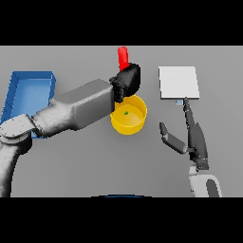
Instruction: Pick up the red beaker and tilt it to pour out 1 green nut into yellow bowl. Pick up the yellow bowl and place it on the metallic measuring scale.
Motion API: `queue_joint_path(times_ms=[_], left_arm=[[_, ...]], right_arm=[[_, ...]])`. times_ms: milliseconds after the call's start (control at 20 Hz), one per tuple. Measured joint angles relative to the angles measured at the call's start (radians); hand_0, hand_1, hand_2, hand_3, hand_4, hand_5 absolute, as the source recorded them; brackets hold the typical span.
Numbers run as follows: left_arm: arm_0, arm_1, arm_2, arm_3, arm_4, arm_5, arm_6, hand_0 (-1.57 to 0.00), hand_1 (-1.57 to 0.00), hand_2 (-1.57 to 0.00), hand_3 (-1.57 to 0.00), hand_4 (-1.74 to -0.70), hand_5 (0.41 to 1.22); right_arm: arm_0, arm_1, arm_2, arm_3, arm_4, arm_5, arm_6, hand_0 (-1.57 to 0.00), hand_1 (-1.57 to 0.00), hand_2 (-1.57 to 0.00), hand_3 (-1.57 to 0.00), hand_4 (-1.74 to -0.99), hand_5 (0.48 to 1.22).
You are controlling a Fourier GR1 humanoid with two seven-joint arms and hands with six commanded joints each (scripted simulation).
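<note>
Pouring step: seemingly finishing; a green nut (pixel 126 113) is lying in the yellow bowl (pixel 128 115) mid-surface.
Left robot hand (pixel 127 79): gripping the red beaker (pixel 123 57) tilted, just beyond the bowl.
Right robot hand (pixel 192 135): waiting with fingers straight, near the metallic measuring scale (pixel 178 83) far right.
Next move: probably setting the beaker down, then grasping the bowl.

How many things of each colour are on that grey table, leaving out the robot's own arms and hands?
Red: 1, the red beaker
Yellow: 1, the yellow bowl
Green: 1, the green nut inside the bowl
Blue: 1, the blue tray
White or silvery: 1, the measuring scale
Total: 5
</note>
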Motion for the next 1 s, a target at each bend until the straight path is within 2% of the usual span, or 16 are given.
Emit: queue_joint_path(times_ms=[150,300,400,600,700,800,950,1000], left_arm=[[-0.07,0.006,-0.017,0.018,0.009,0.0,-0.052,-1.57,-1.57,-1.57,-1.57,-1.72,1.221],[-0.166,0.034,-0.015,0.08,0.009,0.03,-0.044,-1.57,-1.57,-1.57,-1.57,-1.73,1.221],[-0.224,0.072,0.031,0.118,0.056,0.049,-0.06,-1.57,-1.57,-1.57,-1.18,-1.73,1.221],[-0.324,0.12,0.175,0.286,0.186,0.097,-0.009,-1.57,-1.57,-1.57,-1.41,-1.73,1.221],[-0.344,0.146,0.302,0.367,0.317,0.109,0.03,-1.57,-1.57,-1.57,-1.47,-1.73,1.221],[-0.341,0.188,0.451,0.437,0.479,0.109,0.104,-1.57,-1.57,-1.57,-1.42,-1.74,1.221],[-0.306,0.257,0.6,0.521,0.664,0.167,0.155,-1.57,-1.57,-1.57,-1.43,-1.74,1.221],[-0.279,0.292,0.641,0.542,0.725,0.191,0.141,-1.57,-1.57,-1.57,-1.46,-1.74,1.221]], right_arm=[[0.012,0.006,-0.001,-0.011,-0.024,0.012,-0.03,0.0,0.0,0.0,0.0,-1.157,0.638],[0.011,0.01,0.007,-0.014,-0.028,0.019,-0.04,0.0,0.0,0.0,0.0,-1.154,0.654],[0.007,-0.004,0.005,-0.014,-0.016,0.018,-0.041,0.0,0.0,0.0,0.0,-1.16,0.66],[0.012,0.005,0.014,-0.012,-0.021,0.023,-0.064,0.0,0.0,0.0,0.0,-1.156,0.658],[-0.006,-0.001,0.005,0.003,-0.018,0.018,-0.04,0.0,0.0,0.0,0.0,-1.146,0.641],[-0.009,-0.007,0.013,0.003,0.018,-0.001,-0.034,0.0,0.0,0.0,0.0,-1.144,0.633],[-0.025,0.004,0.01,0.014,-0.008,0.008,-0.045,0.0,0.0,0.0,0.0,-1.11,0.623],[-0.014,0.006,0.013,0.009,-0.028,0.025,-0.072,0.0,0.0,0.0,0.0,-1.093,0.623]])
